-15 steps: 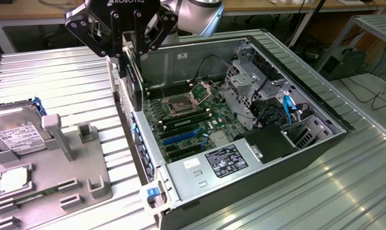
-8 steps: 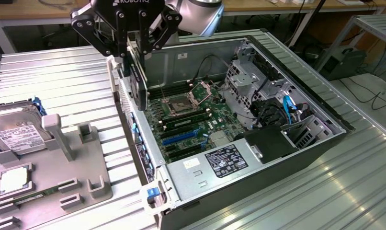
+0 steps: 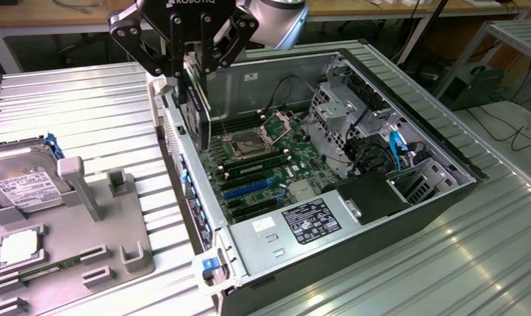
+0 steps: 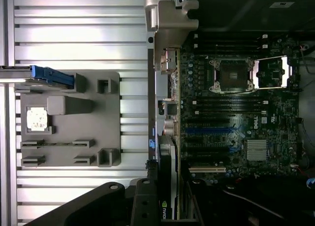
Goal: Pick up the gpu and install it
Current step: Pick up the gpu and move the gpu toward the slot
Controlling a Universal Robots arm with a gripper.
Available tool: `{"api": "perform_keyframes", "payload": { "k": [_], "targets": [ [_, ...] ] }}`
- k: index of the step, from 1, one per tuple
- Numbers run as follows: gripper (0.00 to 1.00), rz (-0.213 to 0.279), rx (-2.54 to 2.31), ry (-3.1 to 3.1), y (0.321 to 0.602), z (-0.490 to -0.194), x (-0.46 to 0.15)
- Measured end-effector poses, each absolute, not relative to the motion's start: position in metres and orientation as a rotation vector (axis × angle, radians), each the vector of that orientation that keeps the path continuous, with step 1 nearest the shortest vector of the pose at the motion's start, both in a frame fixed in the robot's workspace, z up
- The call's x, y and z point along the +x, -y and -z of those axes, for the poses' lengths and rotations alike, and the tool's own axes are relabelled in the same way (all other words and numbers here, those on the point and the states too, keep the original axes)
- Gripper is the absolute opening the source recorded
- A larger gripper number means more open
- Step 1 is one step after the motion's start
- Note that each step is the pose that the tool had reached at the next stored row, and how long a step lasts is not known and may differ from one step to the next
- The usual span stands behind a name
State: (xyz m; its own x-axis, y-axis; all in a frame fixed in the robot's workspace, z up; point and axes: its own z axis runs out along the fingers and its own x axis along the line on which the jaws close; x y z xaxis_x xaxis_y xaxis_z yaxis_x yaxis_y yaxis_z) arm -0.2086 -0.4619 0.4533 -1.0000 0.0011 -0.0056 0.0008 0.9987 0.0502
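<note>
One gpu [image 3: 197, 122] hangs on edge, pinched by the tool [image 3: 194, 69], over the open computer case [image 3: 423, 210] beside its rear wall, seemingly held upright so its lower edge faces the motherboard [image 3: 275, 158] slots.

One gpu [image 3: 197, 112], one case [image 3: 275, 76], one hard drive [image 3: 24, 179]
</note>
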Motion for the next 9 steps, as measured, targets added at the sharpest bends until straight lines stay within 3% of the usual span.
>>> {"api": "perform_keyframes", "payload": {
  "k": [9],
  "targets": [
    [0.27, -0.079, 0.001, -3.135, 0.4620, -0.4533, -0.1985]
  ]
}}
